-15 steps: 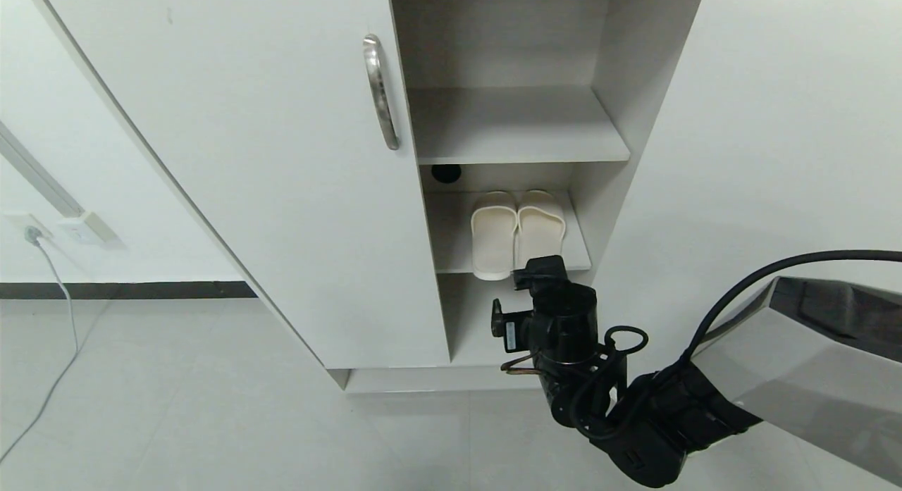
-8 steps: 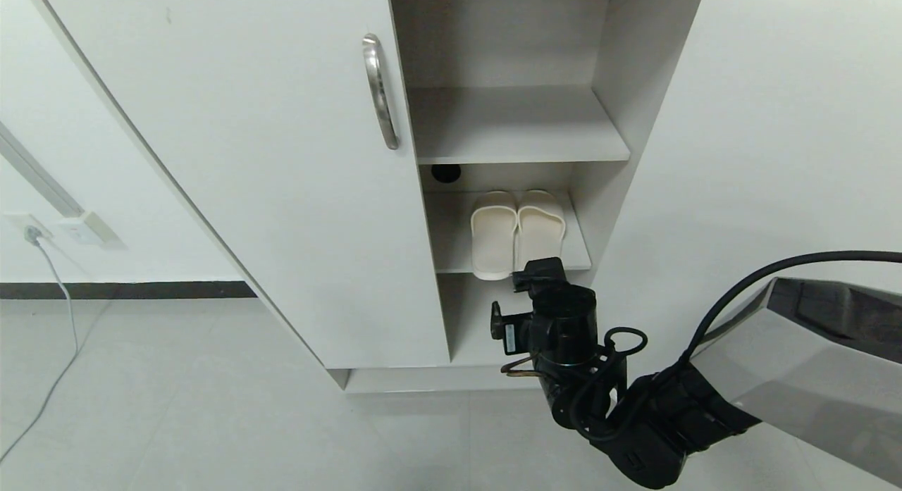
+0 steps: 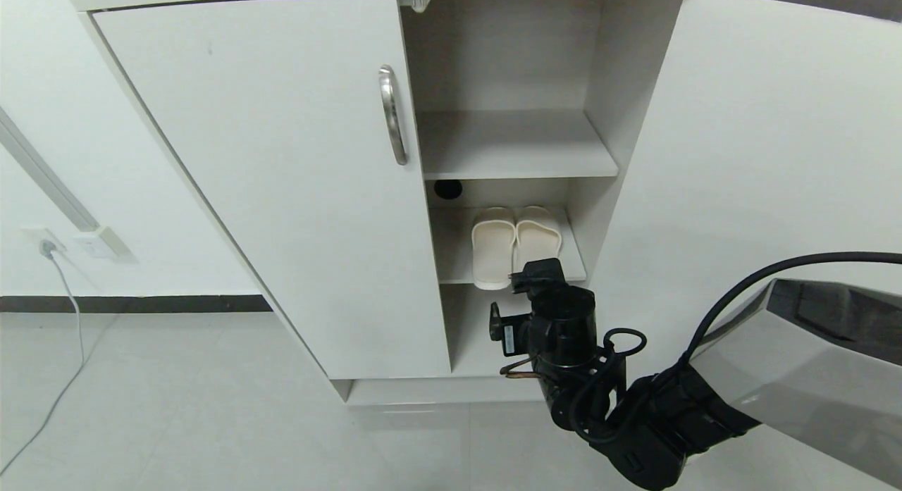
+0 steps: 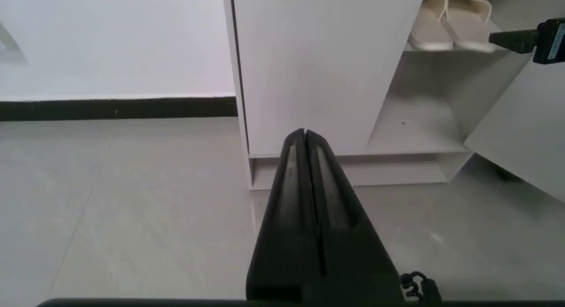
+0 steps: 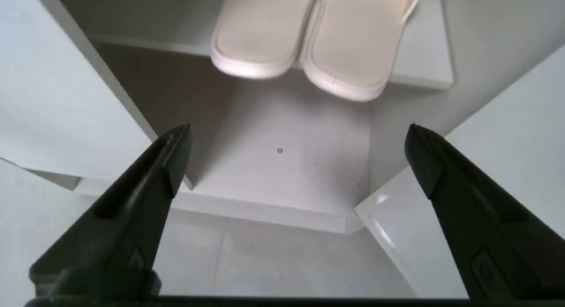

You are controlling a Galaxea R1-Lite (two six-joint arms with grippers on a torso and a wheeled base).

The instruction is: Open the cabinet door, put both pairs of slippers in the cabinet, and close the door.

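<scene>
Handling the slippers: light and soft, best taken by the heels

Judging by their look, the cream slippers (image 3: 516, 246) are moulded foam. Expect them to be light, springy and a little slick, and not at all fragile. They lie side by side and touching on the middle shelf (image 3: 451, 255) of the cabinet (image 3: 507, 54). Their toes point inward and their heel ends hang slightly over the shelf's front edge. If you need to shift them, pinch the two inner sides together or take one heel rim. A firm squeeze will only dent the foam, while a light one may let it slip.

Your right gripper (image 5: 298, 139) is spread wide and holds nothing. It hangs just below and in front of the slippers' heels, and between its fingers you see the bottom compartment (image 5: 282, 179). It touches neither the shelf nor the open door (image 3: 740, 160) beside it.

Your left gripper (image 4: 305, 135) is closed, finger against finger, and empty. It sits low over the floor (image 4: 132, 210), well apart from the cabinet.
</scene>
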